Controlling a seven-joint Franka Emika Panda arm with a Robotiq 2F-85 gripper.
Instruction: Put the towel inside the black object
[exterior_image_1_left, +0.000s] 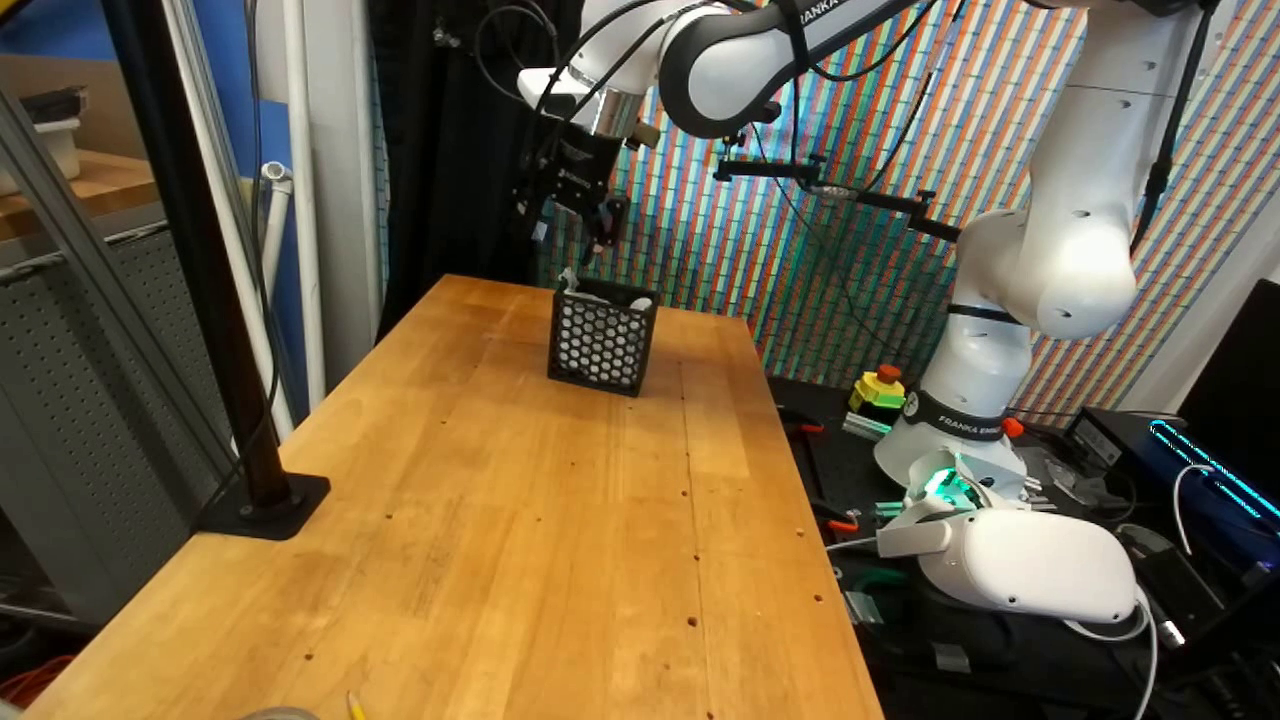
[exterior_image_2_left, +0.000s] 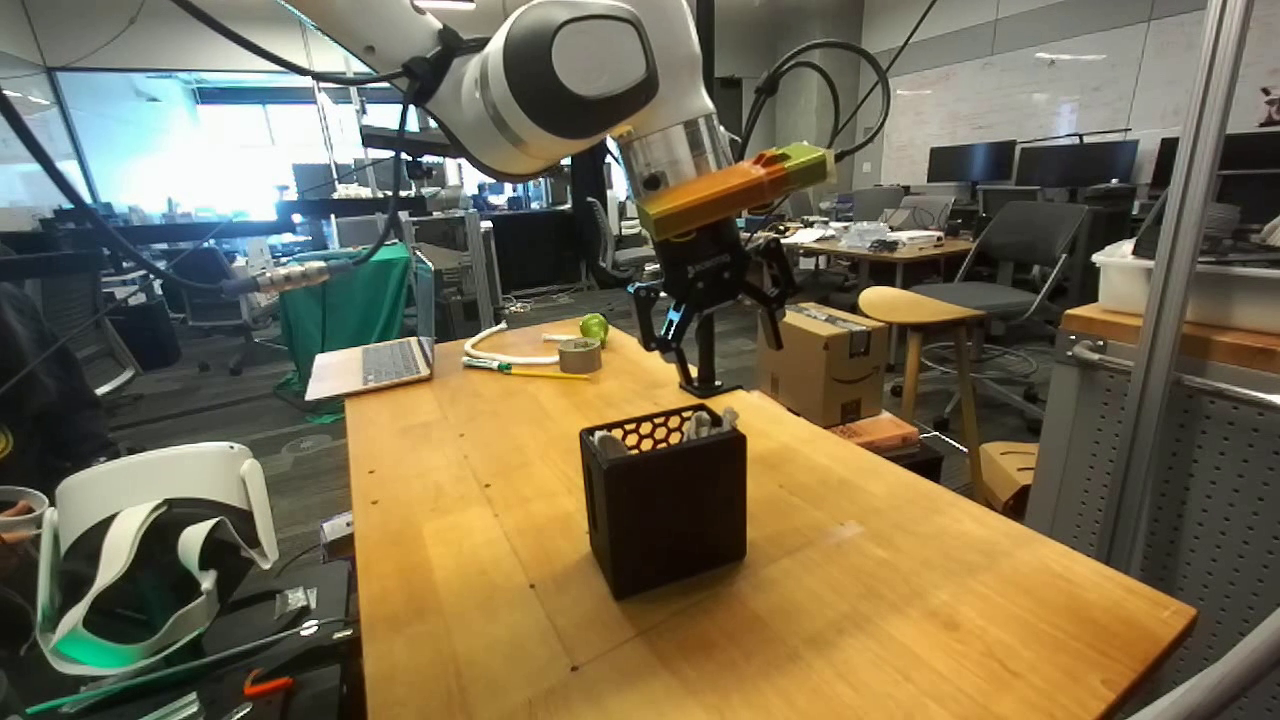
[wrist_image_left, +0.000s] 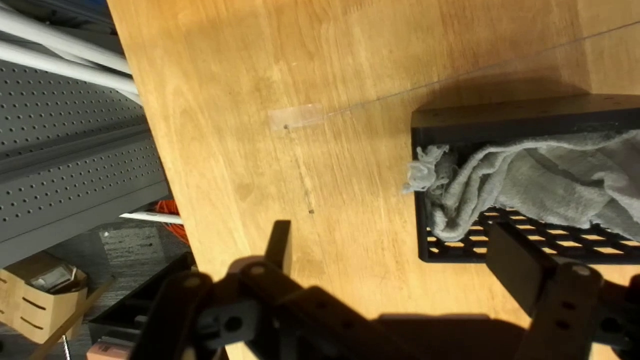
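Below, towel (wrist_image_left: 555, 185) bunched inside the black basket (exterior_image_2_left: 665, 525), gripper (wrist_image_left: 392, 248) above, well apart, jaws spread wide.

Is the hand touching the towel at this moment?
Apart: in an exterior view, a clear gap shows between the open hand above and the towel in the black basket.

The whitish cloth towel (exterior_image_2_left: 698, 426) is seen inside the black honeycomb-walled box (exterior_image_2_left: 667, 510). Higher up, the black jointed hand (exterior_image_2_left: 717, 338) is spread.
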